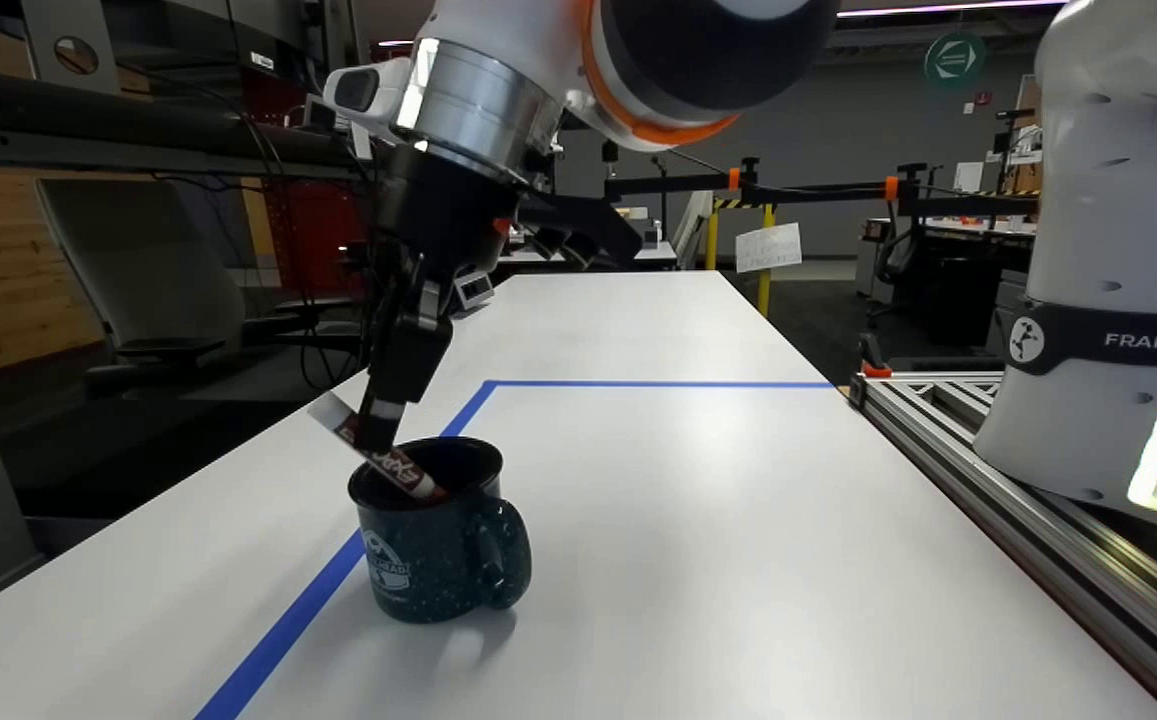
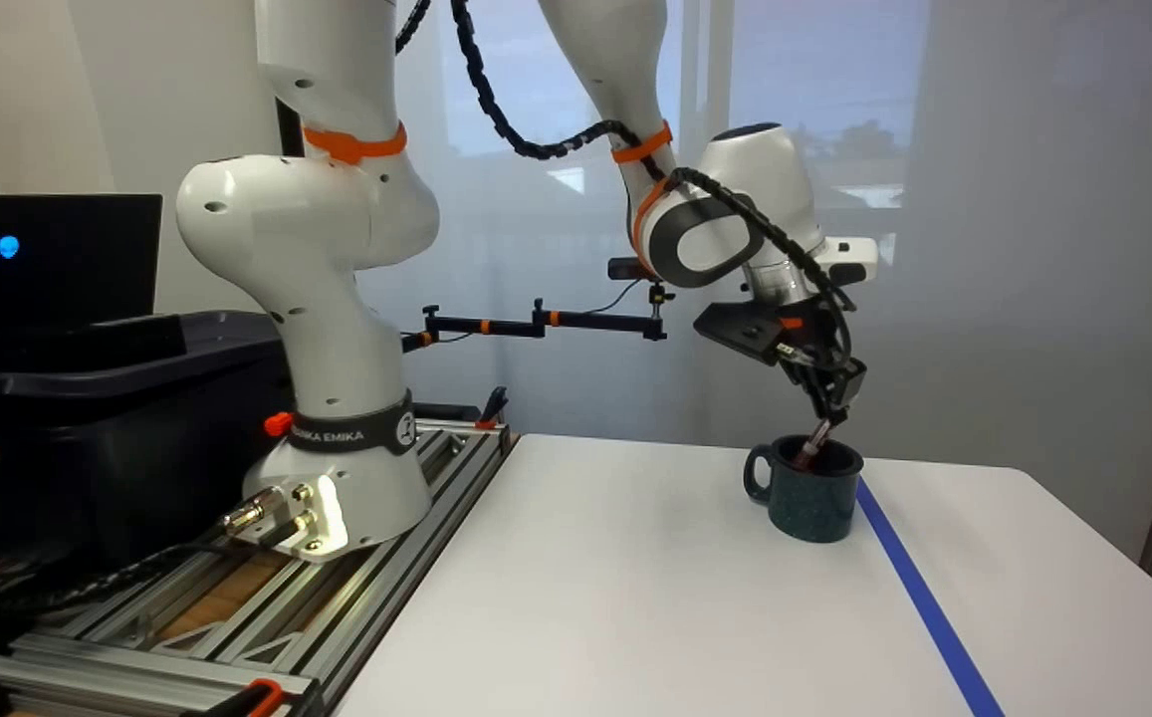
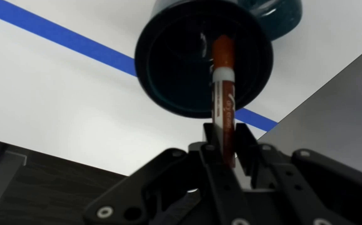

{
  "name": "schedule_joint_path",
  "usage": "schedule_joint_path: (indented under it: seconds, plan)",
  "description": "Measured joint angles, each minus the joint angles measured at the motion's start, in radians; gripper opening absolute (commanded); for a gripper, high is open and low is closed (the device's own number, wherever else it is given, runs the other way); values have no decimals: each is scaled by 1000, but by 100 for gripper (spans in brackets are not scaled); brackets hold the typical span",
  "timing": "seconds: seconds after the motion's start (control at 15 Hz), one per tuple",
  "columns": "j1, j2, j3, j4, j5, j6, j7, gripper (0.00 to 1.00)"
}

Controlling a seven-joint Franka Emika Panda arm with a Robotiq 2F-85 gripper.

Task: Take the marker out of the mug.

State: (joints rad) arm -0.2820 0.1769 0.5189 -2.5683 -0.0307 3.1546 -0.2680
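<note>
One black gripper point(image 3: 226, 134) pinches a reddish-brown marker point(image 3: 224, 103), its fingers point(image 3: 244, 137) nearly together with only the marker between them. It slants out over the rim point(image 3: 140, 59) of a dark mug point(image 1: 438, 565), away from the handle point(image 1: 513, 555), its cap point(image 3: 223, 53) inside, its far end up and outside. Whether it touches rim or inner wall cannot be told. For a clean lift, the gripper would do well to draw it slowly along its own slant until the cap clears the rim, lest it tip the mug.

The tool point(image 1: 376, 430) partly hides the marker point(image 1: 400, 470); the wrist view crops the mug point(image 3: 181, 75).
</note>
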Motion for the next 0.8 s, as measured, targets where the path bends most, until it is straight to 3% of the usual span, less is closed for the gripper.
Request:
schedule_joint_path:
  seconds: [0.13, 0.4, 0.73, 0.8]
  plan:
    - [-67, -48, 32, 3, 5, -52, -18, 5]
    - [-132, -160, 30, 3, 49, -180, -55, 5]
    - [-153, -238, -19, 3, 159, -370, -131, 5]
    - [-123, -236, -70, 2, 166, -395, -141, 5]
